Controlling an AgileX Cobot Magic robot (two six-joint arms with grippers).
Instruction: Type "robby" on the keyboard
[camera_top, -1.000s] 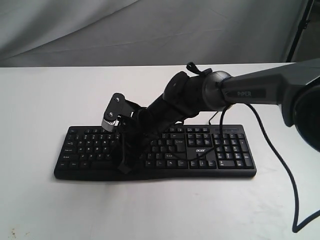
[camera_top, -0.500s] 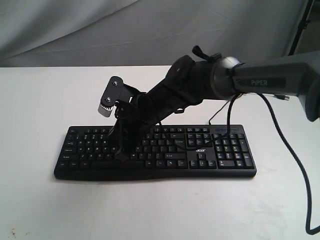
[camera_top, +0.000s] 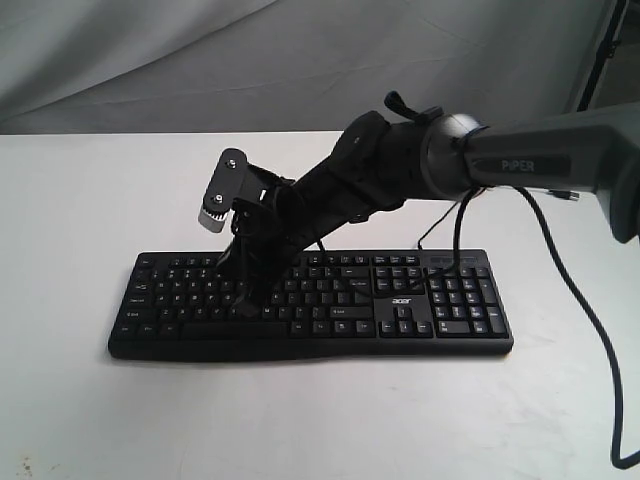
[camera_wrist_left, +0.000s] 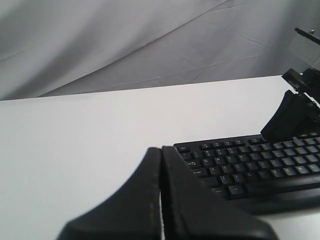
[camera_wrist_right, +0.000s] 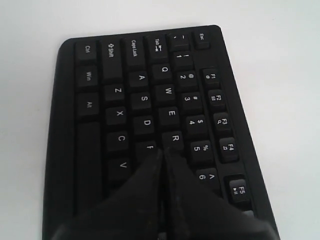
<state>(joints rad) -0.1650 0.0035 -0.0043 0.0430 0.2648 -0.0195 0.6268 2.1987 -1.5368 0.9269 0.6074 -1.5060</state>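
White tabletop (camera_top: 70, 200) before grey draped cloth (camera_top: 200, 60) carries the keyboard (camera_top: 440, 325) at its middle, long axis left to right, number pad (camera_top: 457, 298) rightward. Right hand (camera_top: 243, 307), closed and empty, points at the R key (camera_wrist_right: 174, 138); left hand (camera_wrist_left: 161, 149), closed too, sits left of the keyboard.

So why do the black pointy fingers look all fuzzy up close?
Left wrist view: the left gripper sits right by the lens, so it blurs. Right wrist view: the right gripper blurs likewise, yet letters on the keyboard read clearly.
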